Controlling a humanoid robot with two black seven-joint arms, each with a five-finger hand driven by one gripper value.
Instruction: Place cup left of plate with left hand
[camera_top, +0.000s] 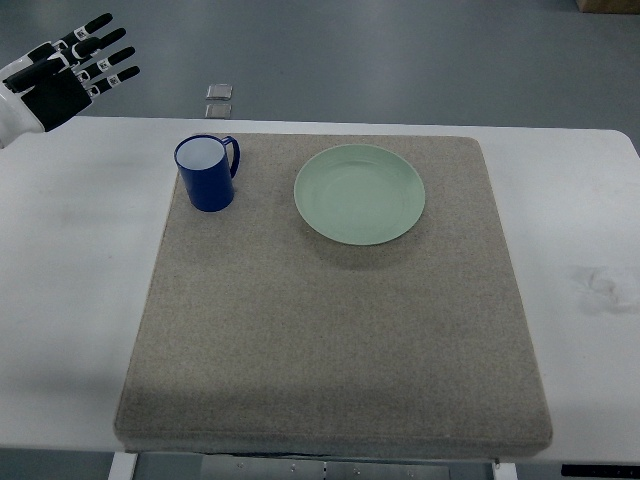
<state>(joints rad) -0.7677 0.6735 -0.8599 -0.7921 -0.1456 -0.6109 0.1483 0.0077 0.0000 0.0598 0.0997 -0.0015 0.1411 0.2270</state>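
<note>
I see only two obstacles on the mat (330, 330): cup (207, 173) far-left, plate (359, 193) beside it, clear gap between. Near half of mat bare; table (70, 260) open on both sides.

Left hand (70, 68) cut off at wrist by left edge; arm behind it out of frame. Two small flat squares (219, 100) on floor beyond table (60, 260): too small to identify, possibly tiles or floor plates. Brown item (610, 5) at top right corner, clipped by edge, unidentifiable. Table's frame below mat (330, 350) cropped at bottom. Inside bottom of cup (207, 172) partly hidden by own wall.
</note>
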